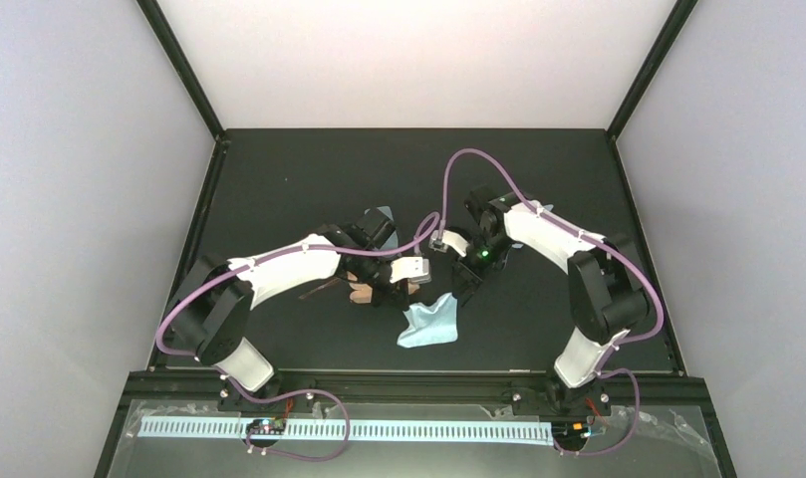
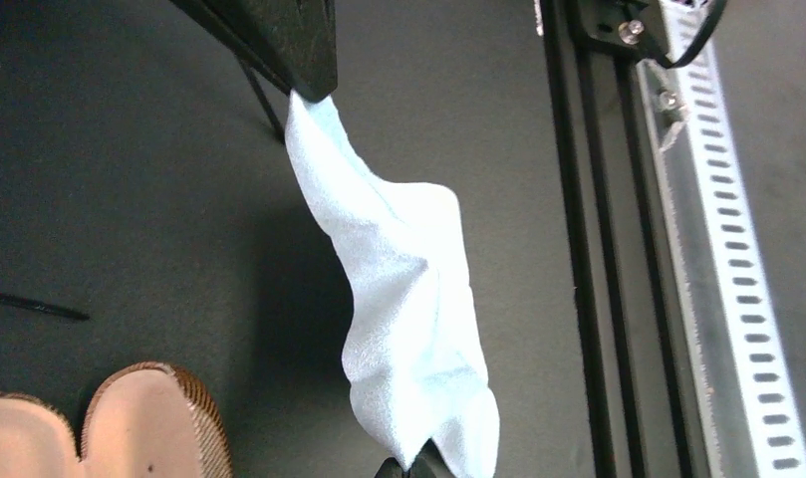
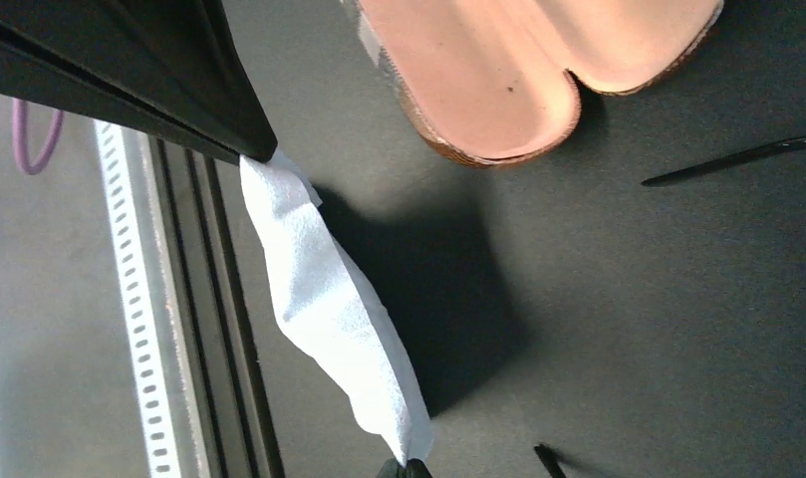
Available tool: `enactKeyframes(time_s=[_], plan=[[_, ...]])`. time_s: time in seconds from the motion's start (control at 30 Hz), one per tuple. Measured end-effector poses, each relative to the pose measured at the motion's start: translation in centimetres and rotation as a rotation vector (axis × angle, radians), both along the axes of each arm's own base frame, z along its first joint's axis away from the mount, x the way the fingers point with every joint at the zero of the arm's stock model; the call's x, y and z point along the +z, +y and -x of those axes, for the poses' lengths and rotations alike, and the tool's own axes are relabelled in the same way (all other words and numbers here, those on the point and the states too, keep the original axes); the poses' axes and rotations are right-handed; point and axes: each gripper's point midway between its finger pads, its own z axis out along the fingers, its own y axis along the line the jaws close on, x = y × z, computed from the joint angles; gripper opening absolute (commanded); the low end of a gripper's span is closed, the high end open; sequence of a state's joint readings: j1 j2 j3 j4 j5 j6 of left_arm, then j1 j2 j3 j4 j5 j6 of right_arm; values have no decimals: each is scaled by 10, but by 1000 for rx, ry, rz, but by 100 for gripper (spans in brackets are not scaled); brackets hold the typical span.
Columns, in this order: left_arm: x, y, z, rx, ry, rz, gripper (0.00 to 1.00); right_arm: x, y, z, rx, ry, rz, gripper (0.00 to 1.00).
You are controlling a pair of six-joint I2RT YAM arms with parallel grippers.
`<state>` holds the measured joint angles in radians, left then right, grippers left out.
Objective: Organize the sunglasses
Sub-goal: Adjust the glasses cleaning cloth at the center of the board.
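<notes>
Two-handed stretch on a soft light blue cloth [image 1: 428, 324] above the black table [image 1: 279, 179]!
Far left, a thin reddish-brown sunglasses arm [image 1: 322, 289] pokes out at 9 o'clock of the open tan oblong case [image 1: 364, 294], its frame hidden beneath the robot arm. In the left wrist view a thin dark sunglasses arm [image 2: 35, 305] lies apart at that case's 10 o'clock. Next comes the left gripper [image 1: 408, 299], fingers clamped on the cloth's 9 o'clock corner, the fabric sagging towards 6 o'clock. Over at 3 o'clock, the right gripper [image 1: 464, 289] pinches the other corner tight.
</notes>
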<state>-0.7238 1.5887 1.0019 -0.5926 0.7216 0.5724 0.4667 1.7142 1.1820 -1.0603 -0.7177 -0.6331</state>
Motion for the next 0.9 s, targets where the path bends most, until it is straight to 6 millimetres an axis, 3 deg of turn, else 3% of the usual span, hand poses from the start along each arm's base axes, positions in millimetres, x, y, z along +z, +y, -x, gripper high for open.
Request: enactKeyframes(time_s=[0.3, 0.6, 0.9], plan=[[-11, 6, -11, 43, -50, -53, 1, -19, -3, -14, -20, -22, 65, 1], [-9, 10, -9, 59, -30, -71, 2, -22, -3, -19, -31, -38, 78, 1], [10, 1, -8, 54, 1, -31, 3, -21, -2, -20, -28, -44, 72, 1]])
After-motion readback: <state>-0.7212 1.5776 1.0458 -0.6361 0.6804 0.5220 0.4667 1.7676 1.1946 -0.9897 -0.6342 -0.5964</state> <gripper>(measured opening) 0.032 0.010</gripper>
